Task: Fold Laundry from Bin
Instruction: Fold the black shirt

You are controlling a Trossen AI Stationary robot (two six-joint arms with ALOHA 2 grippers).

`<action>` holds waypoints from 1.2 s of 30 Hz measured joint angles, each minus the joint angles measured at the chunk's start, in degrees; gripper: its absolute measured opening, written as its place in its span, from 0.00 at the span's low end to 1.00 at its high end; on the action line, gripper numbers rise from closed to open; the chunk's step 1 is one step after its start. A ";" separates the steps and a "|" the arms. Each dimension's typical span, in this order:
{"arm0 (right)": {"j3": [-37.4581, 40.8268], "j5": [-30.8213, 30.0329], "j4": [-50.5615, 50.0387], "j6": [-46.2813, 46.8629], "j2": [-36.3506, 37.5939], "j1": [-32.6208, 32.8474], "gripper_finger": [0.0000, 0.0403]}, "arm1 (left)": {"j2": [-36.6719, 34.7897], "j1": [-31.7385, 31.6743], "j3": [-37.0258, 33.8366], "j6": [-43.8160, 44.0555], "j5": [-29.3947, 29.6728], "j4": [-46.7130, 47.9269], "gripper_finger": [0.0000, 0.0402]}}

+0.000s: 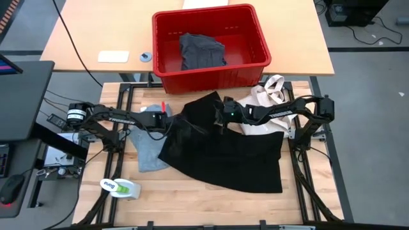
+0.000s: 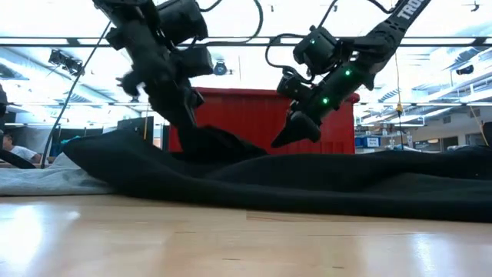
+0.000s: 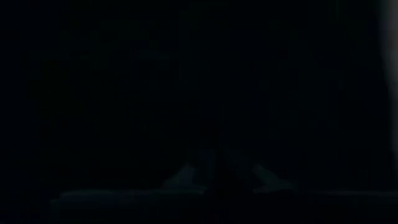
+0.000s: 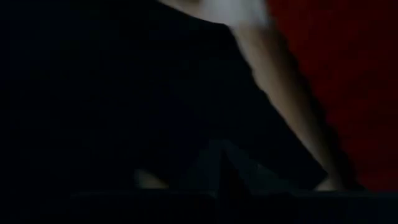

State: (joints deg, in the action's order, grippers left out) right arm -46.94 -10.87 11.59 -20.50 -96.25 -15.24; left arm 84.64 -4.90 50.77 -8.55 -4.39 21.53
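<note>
On the pale wooden tabletop a large black cloth garment sprawls before the red plastic bin, half-covering a grey T-shirt, while the left gripper clenches its upper edge, fingertips buried in dark folds, and the right gripper hovers shut and empty just above the cloth.

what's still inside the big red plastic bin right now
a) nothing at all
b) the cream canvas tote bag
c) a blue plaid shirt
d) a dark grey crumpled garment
d: in the high view a dark grey crumpled garment lies inside the large red rectangular plastic bin, while the cream canvas tote bag sits on the table outside it, beside the large black garment.
</note>
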 joint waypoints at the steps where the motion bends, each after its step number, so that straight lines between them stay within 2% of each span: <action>1: 0.02 0.00 -0.16 -0.15 0.18 0.24 0.03 | 0.00 -0.44 0.02 -1.23 3.73 -0.17 0.06; 3: 0.02 -1.93 -1.01 -0.14 1.12 0.36 0.03 | 0.02 -1.51 0.00 -4.71 6.20 -1.98 0.06; 5: 0.02 -5.62 -2.47 0.42 2.54 0.52 0.03 | 0.02 -2.41 0.02 -6.04 6.23 -6.68 0.04; 7: 0.02 -5.97 -5.22 1.13 4.35 0.93 0.03 | 0.02 -3.09 0.07 -6.48 6.27 -10.23 0.03; 9: 0.02 -1.56 -7.98 2.02 6.46 1.83 0.03 | -0.18 -3.71 0.42 -8.22 8.72 -10.92 0.03; 12: 0.00 10.24 -11.95 4.15 8.39 2.75 0.03 | -0.94 -4.03 1.28 -11.84 16.56 -10.62 0.03; 14: 0.02 15.65 -13.72 6.26 7.85 3.24 0.03 | -1.45 -4.40 1.38 -14.23 21.12 -11.07 0.03; 16: 0.00 18.16 -14.86 8.00 6.68 3.89 0.03 | -0.91 -5.67 1.38 -17.08 19.03 -11.76 0.03; 18: 0.04 19.47 -16.03 8.64 5.04 5.05 0.03 | 0.62 -8.03 1.35 -18.07 11.42 -11.48 0.04; 20: 0.04 19.43 -16.12 9.24 3.45 6.52 0.03 | 3.04 -10.57 1.28 -17.97 6.20 -12.86 0.04; 22: 0.04 17.28 -15.17 9.95 2.32 7.82 0.03 | 5.21 -12.98 1.28 -17.97 5.91 -15.47 0.04; 26: 0.06 6.77 -15.37 12.86 1.62 9.58 0.03 | 8.42 -16.37 1.22 -18.30 0.93 -23.69 0.04; 30: 0.07 7.20 -17.49 15.00 2.19 10.27 0.03 | 9.29 -17.65 1.24 -18.95 -0.27 -34.53 0.04; 32: 0.00 8.09 -18.49 16.31 2.18 10.87 0.03 | 9.29 -18.50 1.24 -18.22 1.99 -39.92 0.04; 36: 0.75 8.22 -19.42 18.54 1.68 12.22 0.03 | 9.05 -20.05 1.25 -17.79 12.36 -47.27 0.04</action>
State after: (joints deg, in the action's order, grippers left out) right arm -46.19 -2.66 -7.84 -1.96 -94.56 -3.03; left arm 93.69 -24.95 52.02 -26.34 7.97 -25.74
